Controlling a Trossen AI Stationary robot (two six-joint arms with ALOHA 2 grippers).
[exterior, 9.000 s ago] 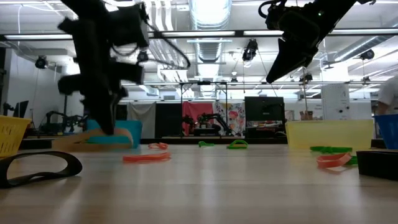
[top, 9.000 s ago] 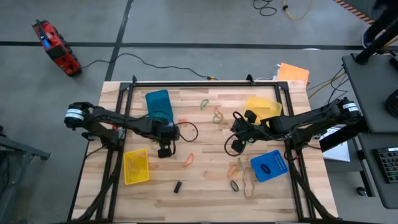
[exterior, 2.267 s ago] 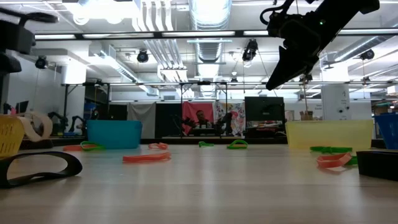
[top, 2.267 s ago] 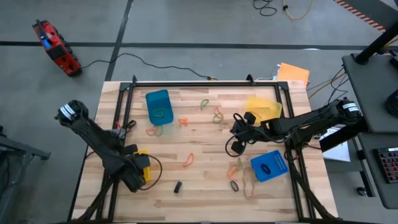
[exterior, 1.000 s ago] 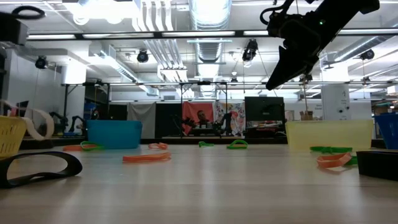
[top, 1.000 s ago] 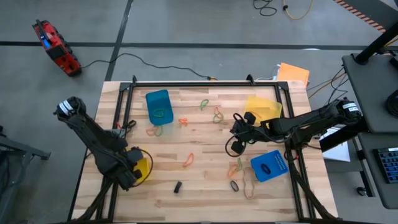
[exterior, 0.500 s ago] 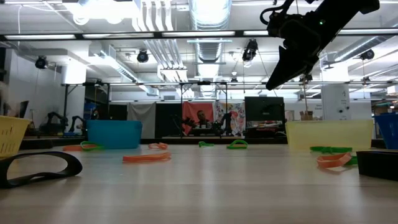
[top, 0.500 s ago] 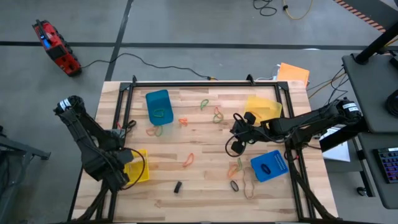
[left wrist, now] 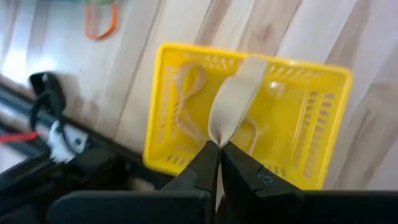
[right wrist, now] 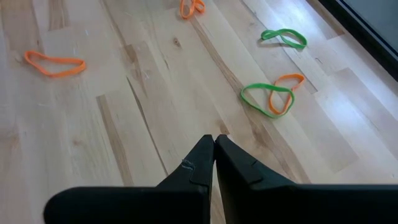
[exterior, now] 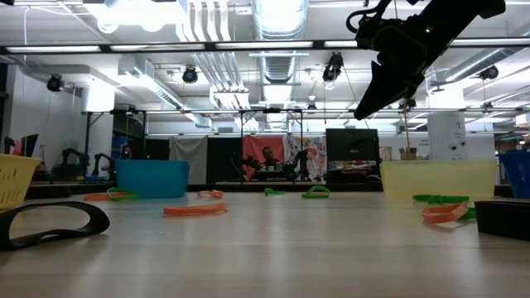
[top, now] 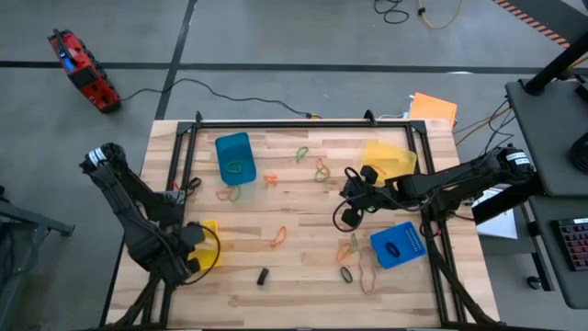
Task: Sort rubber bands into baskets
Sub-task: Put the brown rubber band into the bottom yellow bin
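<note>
From my seat, the left gripper (left wrist: 219, 149) is nearest the front edge of the table, at its left front corner, with its jaws pinched tight on a tan band (left wrist: 231, 106). In its wrist view that band stands up from the fingertips as a flat folded strip, its long axis running away from the jaws straight across the yellow basket (left wrist: 249, 118) below. The basket already has at least one tan loop lying on its floor. So the thing I care about sits directly under the held band, not off to one side, and I judge the next move is simply to part the fingers and let it fall in. The risk I see is the band clinging to a pad or draping over the rim. In the high view the left gripper (top: 188, 256) is at the yellow basket (top: 209, 241), so this arm owns the drop. Further in, the right gripper (top: 347, 218) hangs over the middle of the table with its jaws closed on nothing. Loose bands (right wrist: 268, 99) lie on the wood ahead of it, an orange one (right wrist: 55, 63) off to the side. Beyond them the blue basket (top: 234, 156) sits toward the back left, another yellow basket (top: 388, 158) toward the back right.
</note>
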